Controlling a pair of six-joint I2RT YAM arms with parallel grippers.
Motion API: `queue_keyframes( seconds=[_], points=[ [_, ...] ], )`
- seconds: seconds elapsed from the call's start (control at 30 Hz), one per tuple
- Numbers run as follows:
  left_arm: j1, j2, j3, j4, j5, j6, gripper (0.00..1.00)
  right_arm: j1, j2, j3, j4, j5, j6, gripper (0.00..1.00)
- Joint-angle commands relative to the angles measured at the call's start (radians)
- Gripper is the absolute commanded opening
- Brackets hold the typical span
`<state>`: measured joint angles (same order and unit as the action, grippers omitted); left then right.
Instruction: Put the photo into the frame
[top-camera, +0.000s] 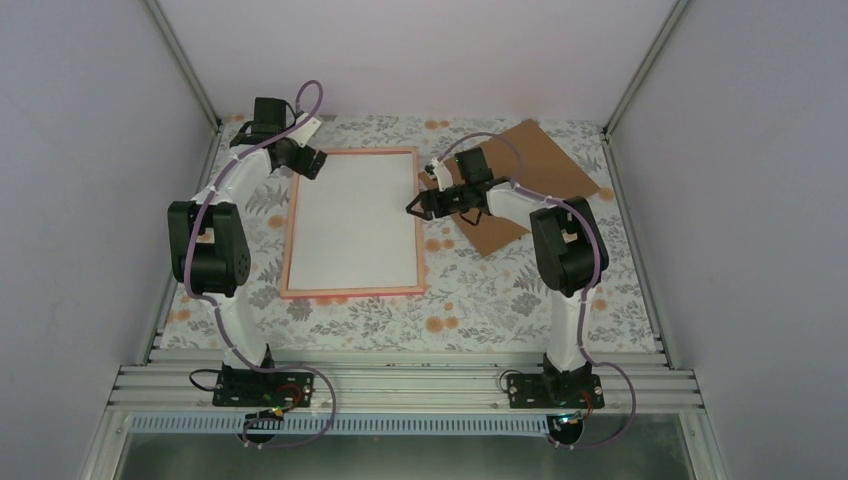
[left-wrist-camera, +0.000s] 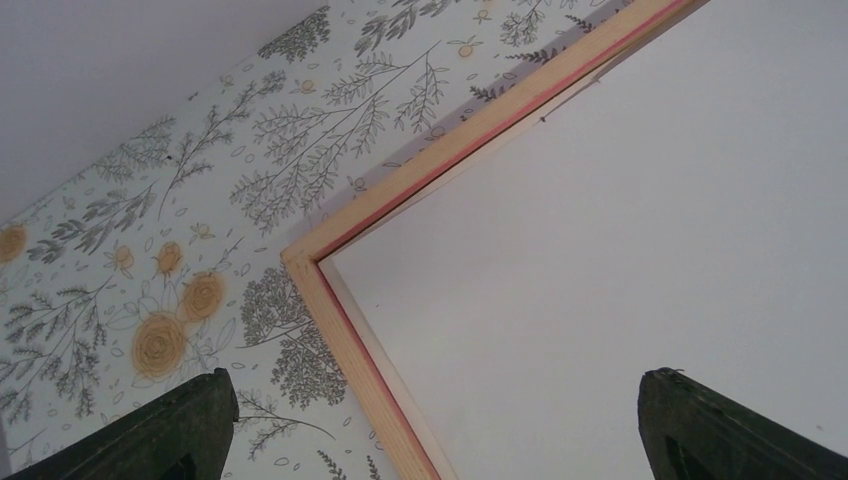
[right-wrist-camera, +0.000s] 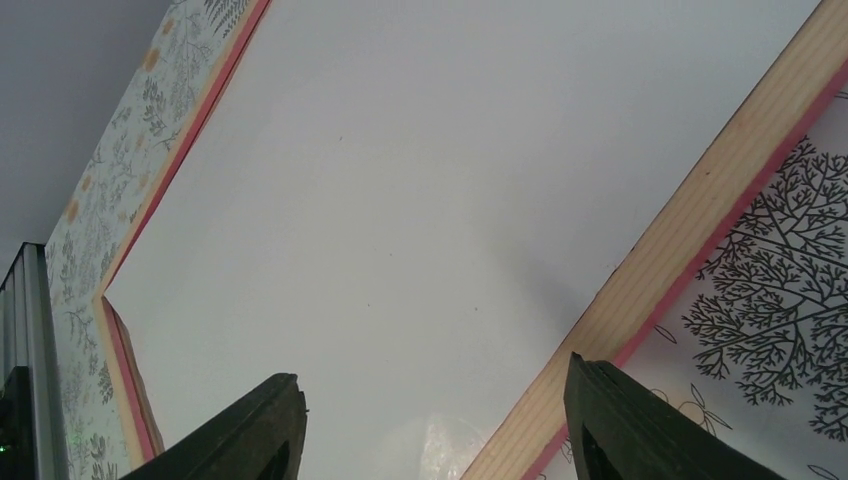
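The pink-edged frame (top-camera: 350, 292) lies flat on the flowered table, its bare wood back rails up. Inside it lies the photo (top-camera: 355, 220), plain white side up, filling the opening. My left gripper (top-camera: 318, 165) hovers over the frame's far left corner, open, nothing between its fingers. In the left wrist view that gripper (left-wrist-camera: 437, 400) spans the corner rail (left-wrist-camera: 345, 345) and the white sheet (left-wrist-camera: 600, 250). My right gripper (top-camera: 410, 208) is open at the frame's right rail. In the right wrist view this gripper (right-wrist-camera: 432, 385) straddles the rail (right-wrist-camera: 700, 210) and the photo (right-wrist-camera: 420, 180), holding nothing.
A brown backing board (top-camera: 540, 175) lies at an angle at the back right, partly under the right arm. Grey walls close in the table on three sides. The metal rail with the arm bases (top-camera: 400, 385) runs along the near edge.
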<state>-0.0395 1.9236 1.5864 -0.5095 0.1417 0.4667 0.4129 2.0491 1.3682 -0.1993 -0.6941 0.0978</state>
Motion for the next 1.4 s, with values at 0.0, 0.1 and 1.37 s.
queue_keyframes(
  seconds=[0.0, 0.1, 1.37],
  points=[
    [-0.004, -0.026, -0.024, 0.034, 0.031, 0.011, 1.0, 0.011, 0.002, 0.027, 0.032, -0.006, -0.012, 0.63],
    [-0.009, -0.015, -0.029, 0.038, 0.017, 0.006, 1.0, 0.018, 0.02, 0.06, 0.04, 0.006, -0.033, 0.56],
    [-0.284, -0.046, -0.016, 0.09, 0.175, 0.007, 1.0, -0.126, -0.269, -0.048, -0.097, 0.014, -0.14, 0.84]
  ],
)
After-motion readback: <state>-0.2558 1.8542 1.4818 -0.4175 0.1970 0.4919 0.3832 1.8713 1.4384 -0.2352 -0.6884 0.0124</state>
